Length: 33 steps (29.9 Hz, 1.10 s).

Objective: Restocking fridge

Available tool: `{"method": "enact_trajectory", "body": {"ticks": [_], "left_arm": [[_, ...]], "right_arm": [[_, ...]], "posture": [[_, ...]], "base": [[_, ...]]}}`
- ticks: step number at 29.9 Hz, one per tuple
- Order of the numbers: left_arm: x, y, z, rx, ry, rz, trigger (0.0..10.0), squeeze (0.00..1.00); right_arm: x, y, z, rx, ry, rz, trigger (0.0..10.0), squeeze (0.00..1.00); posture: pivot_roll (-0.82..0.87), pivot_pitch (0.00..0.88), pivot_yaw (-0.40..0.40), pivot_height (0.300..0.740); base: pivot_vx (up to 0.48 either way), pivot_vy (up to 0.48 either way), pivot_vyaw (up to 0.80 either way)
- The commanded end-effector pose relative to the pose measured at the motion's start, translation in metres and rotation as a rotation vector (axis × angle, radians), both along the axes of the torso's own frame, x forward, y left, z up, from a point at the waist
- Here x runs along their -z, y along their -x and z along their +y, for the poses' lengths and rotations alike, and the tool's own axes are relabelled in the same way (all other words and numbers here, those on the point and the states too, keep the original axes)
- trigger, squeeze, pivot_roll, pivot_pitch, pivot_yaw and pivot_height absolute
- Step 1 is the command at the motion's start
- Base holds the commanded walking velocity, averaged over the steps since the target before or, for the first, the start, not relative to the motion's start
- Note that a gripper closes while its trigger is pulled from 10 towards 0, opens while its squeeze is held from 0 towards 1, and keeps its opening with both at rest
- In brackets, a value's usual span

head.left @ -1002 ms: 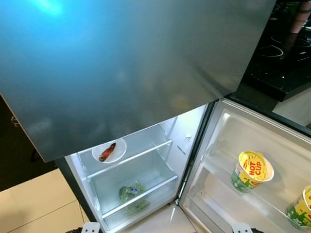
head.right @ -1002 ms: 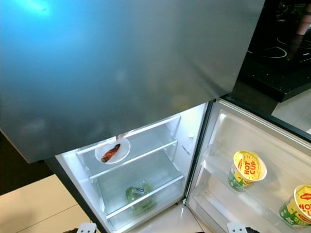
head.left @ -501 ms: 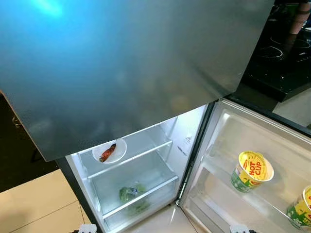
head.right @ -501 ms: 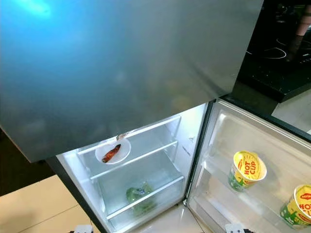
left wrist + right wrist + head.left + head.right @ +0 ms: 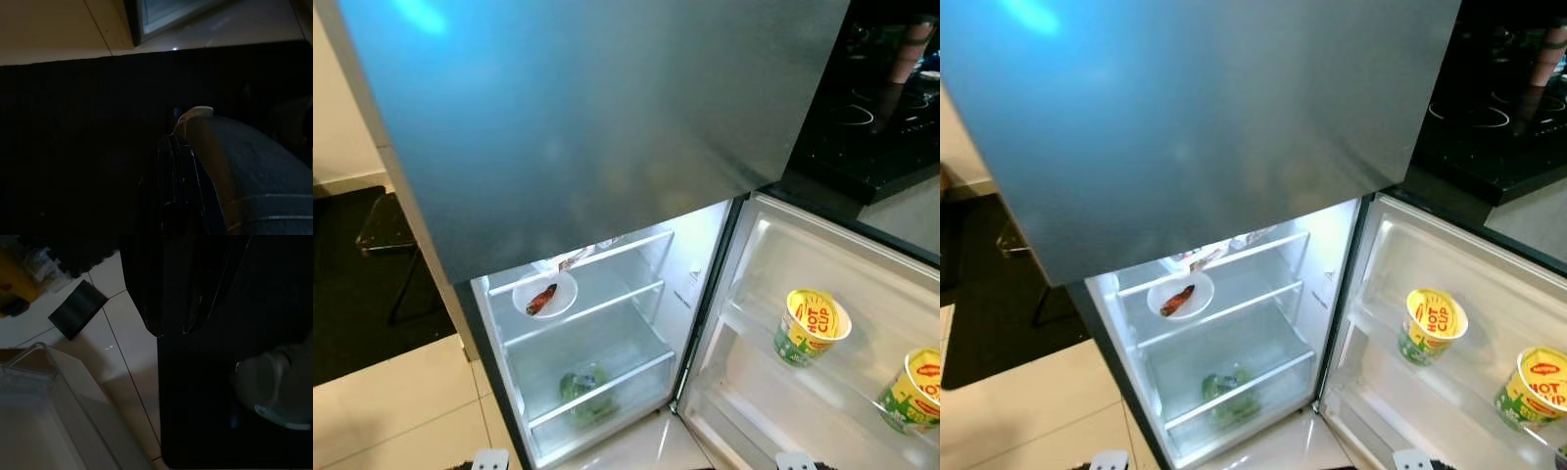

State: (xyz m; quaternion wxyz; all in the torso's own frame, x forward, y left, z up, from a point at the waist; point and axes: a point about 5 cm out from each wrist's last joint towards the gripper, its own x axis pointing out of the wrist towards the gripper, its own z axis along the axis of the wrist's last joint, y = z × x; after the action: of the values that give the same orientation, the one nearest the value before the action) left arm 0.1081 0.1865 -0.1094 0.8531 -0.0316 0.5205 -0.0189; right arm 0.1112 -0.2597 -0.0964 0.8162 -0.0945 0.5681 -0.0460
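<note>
The fridge (image 5: 607, 117) stands with its upper door shut and its lower door (image 5: 822, 294) swung wide to the right. Inside the lit lower compartment, a small white plate (image 5: 545, 295) sits on a glass shelf toward the left, carrying a reddish-brown piece of food (image 5: 541, 299). Above the plate, on the next shelf up, some packaging can be made out but not identified. Below, in the clear drawer (image 5: 597, 377), lies a bag of greens (image 5: 582, 387).

On the open door's shelf stand two yellow-and-green noodle cups, both upright: one cup (image 5: 811, 326) marked "HOT CUP" near the middle, the second cup (image 5: 913, 390) further right at the picture's edge.

To the right of the fridge, a black hob (image 5: 871, 117) is set in a dark worktop. The floor (image 5: 391, 411) is pale tile, with a dark mat (image 5: 362, 284) on the left.

Both arms hang low. The left wrist view is very dark, showing tile and a fridge corner; the right wrist view shows tile, a clear bin edge (image 5: 54, 396) and a dark block (image 5: 77, 309). Whether the left gripper or the right gripper is clenched or released, I cannot tell.
</note>
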Motion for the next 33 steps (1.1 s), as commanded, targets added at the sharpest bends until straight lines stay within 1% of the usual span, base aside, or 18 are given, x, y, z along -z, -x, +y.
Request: {"method": "enact_trajectory", "body": {"ticks": [1, 11, 19, 23, 33], "left_arm": [[0.0051, 0.0158, -0.0042, 0.016, 0.002, 0.065, 10.0, 0.00], [0.0049, 0.0161, -0.0017, 0.021, -0.006, 0.067, 10.0, 0.00], [0.0050, 0.0151, -0.0038, 0.026, -0.003, 0.067, 10.0, 0.00], [0.0050, 0.0135, -0.0073, 0.031, 0.004, 0.064, 10.0, 0.00], [0.0052, 0.0147, -0.0068, 0.029, 0.004, 0.067, 10.0, 0.00]], "right_arm": [[-0.0031, -0.0061, -0.0043, 0.000, 0.008, -0.013, 10.0, 0.00], [-0.0025, -0.0053, -0.0032, -0.002, 0.006, -0.011, 10.0, 0.00], [-0.0022, -0.0043, -0.0033, 0.002, 0.006, -0.008, 10.0, 0.00], [-0.0021, -0.0033, -0.0037, 0.006, 0.004, -0.006, 10.0, 0.00], [-0.0023, -0.0034, -0.0042, 0.005, 0.000, -0.007, 10.0, 0.00]], "posture": [[-0.03, 0.000, -0.047, 0.740], [-0.03, 0.000, -0.044, 0.740], [-0.04, 0.000, -0.043, 0.740], [-0.05, 0.000, -0.041, 0.740], [-0.04, 0.000, -0.042, 0.740]], "base": [[-0.315, 0.000, 0.00], [-0.313, 0.000, 0.00], [-0.315, 0.000, 0.00], [-0.314, 0.000, 0.00], [-0.314, 0.000, 0.00]]}}
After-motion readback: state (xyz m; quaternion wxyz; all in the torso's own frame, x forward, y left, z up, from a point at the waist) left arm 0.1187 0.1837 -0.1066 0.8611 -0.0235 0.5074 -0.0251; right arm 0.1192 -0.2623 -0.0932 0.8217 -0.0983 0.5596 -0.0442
